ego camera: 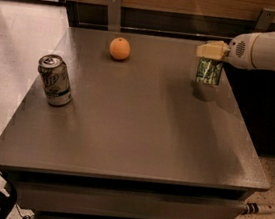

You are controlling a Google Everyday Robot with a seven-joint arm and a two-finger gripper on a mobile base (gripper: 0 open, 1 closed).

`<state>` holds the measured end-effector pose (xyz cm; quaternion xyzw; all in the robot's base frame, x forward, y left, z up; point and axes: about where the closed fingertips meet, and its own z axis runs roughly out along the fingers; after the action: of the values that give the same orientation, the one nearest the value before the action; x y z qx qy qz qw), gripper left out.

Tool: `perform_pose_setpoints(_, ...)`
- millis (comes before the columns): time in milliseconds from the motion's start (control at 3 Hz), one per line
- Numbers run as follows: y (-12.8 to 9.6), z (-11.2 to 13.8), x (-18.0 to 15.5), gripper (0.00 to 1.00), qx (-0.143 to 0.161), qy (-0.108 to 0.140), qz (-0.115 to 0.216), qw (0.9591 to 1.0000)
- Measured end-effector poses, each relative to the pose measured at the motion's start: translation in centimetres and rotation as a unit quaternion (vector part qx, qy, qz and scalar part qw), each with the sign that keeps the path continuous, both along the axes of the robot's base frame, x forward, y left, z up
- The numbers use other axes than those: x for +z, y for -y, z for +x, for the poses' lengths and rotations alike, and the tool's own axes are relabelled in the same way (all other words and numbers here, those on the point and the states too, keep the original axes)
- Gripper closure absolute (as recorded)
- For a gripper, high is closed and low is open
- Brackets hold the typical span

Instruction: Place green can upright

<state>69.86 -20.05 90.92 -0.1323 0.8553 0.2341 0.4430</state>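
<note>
The green can has a dark green mottled body. It is held upright in the air by my gripper, near the far right of the grey table. The gripper reaches in from the right on the white arm and is shut on the can's top end. The can hangs just above the tabletop, with its shadow on the surface below it.
A pale silver-and-green can stands upright at the table's left side. An orange lies at the back centre. The table's right edge runs close to the green can, with dark floor beyond. A wooden wall with a rail runs behind.
</note>
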Motion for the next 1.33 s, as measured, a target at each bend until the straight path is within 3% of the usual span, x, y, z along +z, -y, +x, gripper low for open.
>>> perform_pose_setpoints(333,0.2,-0.1,1.0,1.00,0.021,0.053,0.011,0.9983)
perform_pose_setpoints(667,0.2,-0.1,1.0,1.00,0.021,0.052,0.012,0.9984)
perform_pose_setpoints(1000,0.2,0.9,1.6,1.00,0.045,0.069,0.005,0.9966)
perform_pose_setpoints(1333,0.6,2.2,2.8,1.00,0.079,0.100,-0.008,0.9918)
